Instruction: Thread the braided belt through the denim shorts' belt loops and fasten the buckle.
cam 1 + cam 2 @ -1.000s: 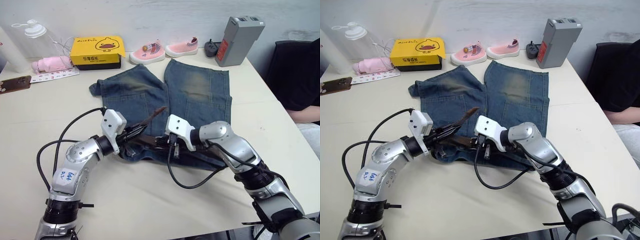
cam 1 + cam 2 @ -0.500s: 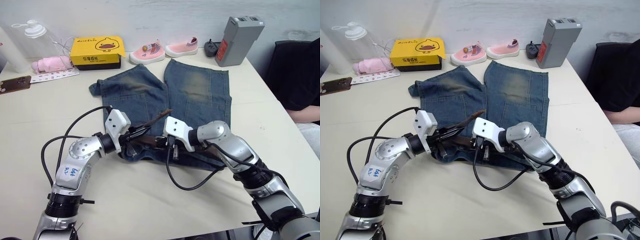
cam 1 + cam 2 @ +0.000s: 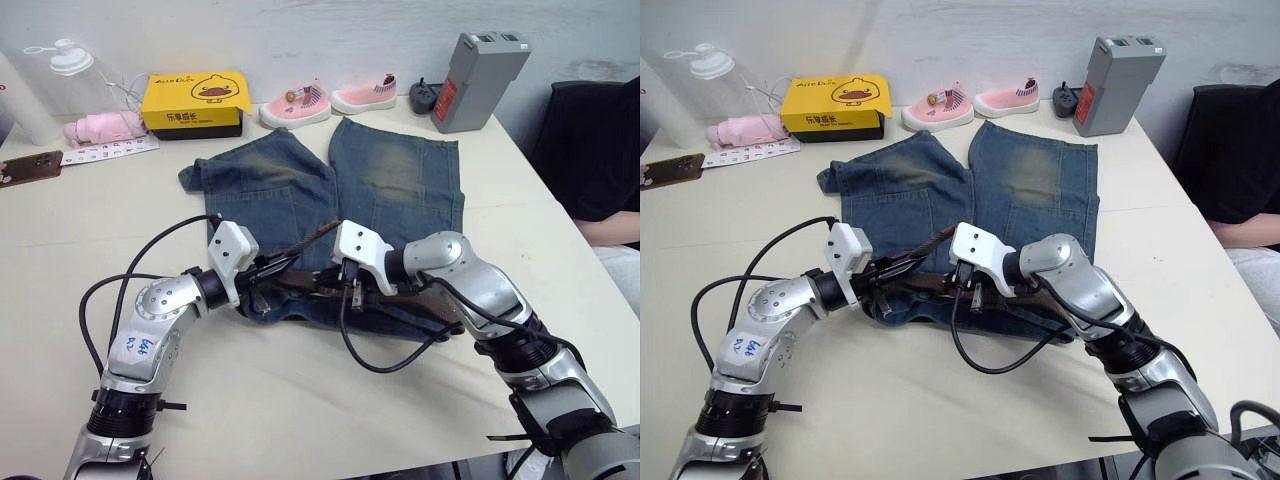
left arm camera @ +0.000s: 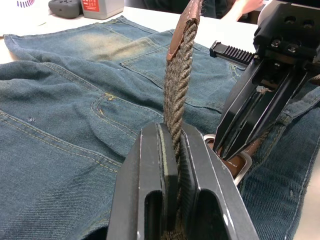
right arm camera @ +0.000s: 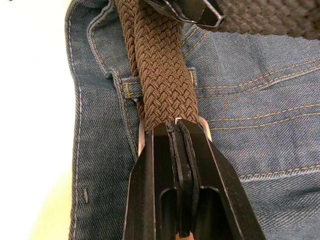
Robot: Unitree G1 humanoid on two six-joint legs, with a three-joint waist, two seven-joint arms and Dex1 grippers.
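Observation:
The denim shorts (image 3: 395,180) lie flat on the table, legs pointing away from me. Along their near waistband runs the braided belt (image 5: 155,80), passing by a belt loop (image 5: 131,87). My left gripper (image 3: 268,272) is shut on the belt's free end. From it the strap rises to the tan tip (image 4: 184,22), which sticks up over the shorts (image 3: 322,231). My right gripper (image 3: 325,283) faces it closely and is shut on the buckle (image 5: 141,136), whose metal frame shows at the fingertips (image 4: 242,167).
At the far edge stand a yellow box (image 3: 195,100), two pink shoes (image 3: 295,105), a grey battery pack (image 3: 476,80) and a bottle (image 3: 65,60). A phone (image 3: 28,167) lies at the far left. A person (image 3: 600,170) sits off the right side.
My left gripper moved right with the belt end, toward the right gripper, then eased back a little. The tan tip dipped slightly. The right gripper stayed on the buckle.

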